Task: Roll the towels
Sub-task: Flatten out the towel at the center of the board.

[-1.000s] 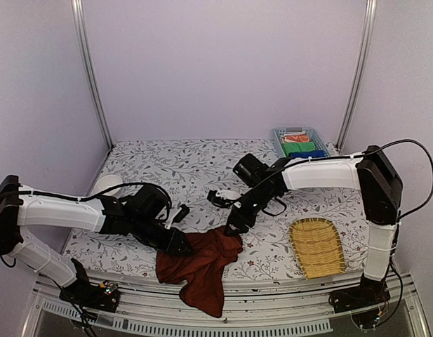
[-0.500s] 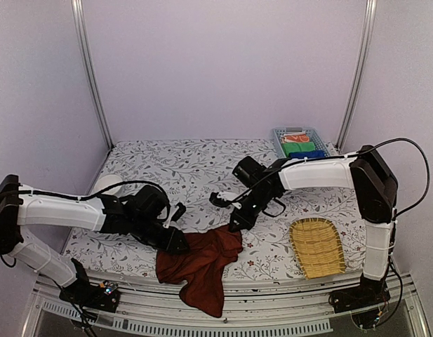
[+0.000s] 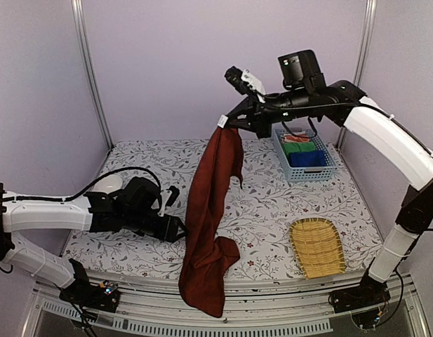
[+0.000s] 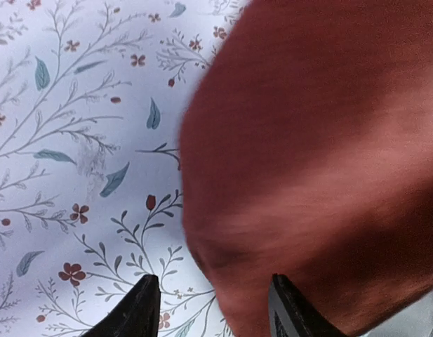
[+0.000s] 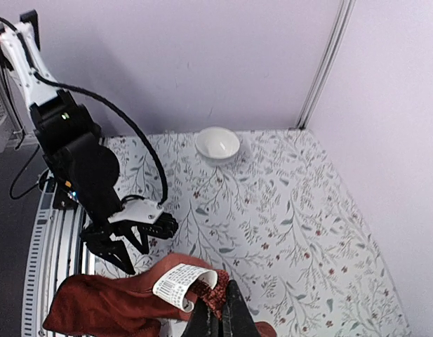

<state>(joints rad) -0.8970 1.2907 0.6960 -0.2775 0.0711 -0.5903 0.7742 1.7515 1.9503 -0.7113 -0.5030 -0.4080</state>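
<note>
A dark red towel hangs by one corner from high above the table, its lower end bunched at the table's front edge and drooping over it. My right gripper is shut on that top corner, beside the white label; in the right wrist view the fingertips pinch the red cloth. My left gripper stands open low over the table, just left of the hanging towel. In the left wrist view the towel fills the right side, blurred, in front of the open left gripper.
A blue basket at the back right holds rolled green and blue towels. A wicker tray lies at the front right. A white bowl sits at the left, also visible as the bowl in the right wrist view.
My right gripper shut on the towel's corner at the table and swung high up and back, pulling the towel into a long hanging drape. The left gripper rose slightly and moved toward the back.
</note>
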